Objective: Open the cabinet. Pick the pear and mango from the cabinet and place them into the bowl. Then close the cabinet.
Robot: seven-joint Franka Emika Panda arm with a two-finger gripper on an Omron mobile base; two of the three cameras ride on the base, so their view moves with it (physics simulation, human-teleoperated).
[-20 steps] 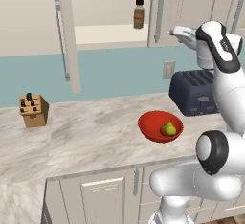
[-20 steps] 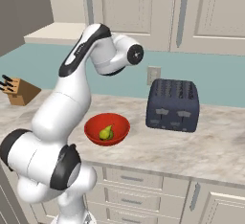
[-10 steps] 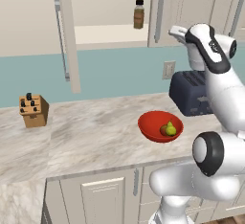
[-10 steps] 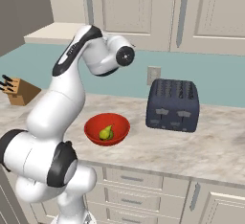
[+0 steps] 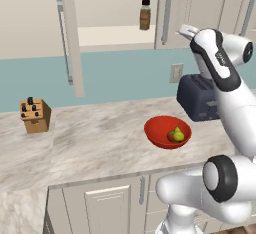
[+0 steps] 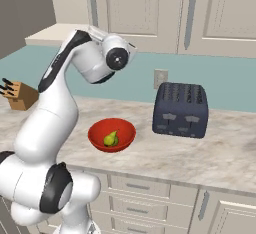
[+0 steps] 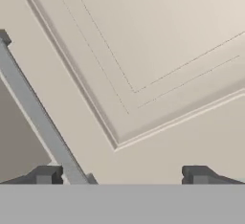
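Note:
The cabinet (image 5: 115,8) has its left door swung out toward me, while the right door (image 5: 175,8) with its grey bar handle (image 5: 166,8) is closed. My gripper (image 5: 184,28) is raised close against that right door. In the hand view the gripper (image 7: 119,175) is open, the bar handle (image 7: 38,117) running between its fingertips (image 7: 45,175) close to the left one. The red bowl (image 5: 157,130) on the counter holds the pear (image 5: 179,135) and the mango (image 5: 172,136). In the right base view the bowl (image 6: 125,128) shows the pear (image 6: 111,138).
A brown bottle (image 5: 145,15) stands on the cabinet shelf. A dark toaster (image 6: 181,109) sits right of the bowl, and a knife block (image 5: 34,115) at the counter's left. The open door (image 5: 70,33) juts out over the counter.
The hand has shifted slightly up and toward the cabinet's right door. The bowl and the fruit have not moved.

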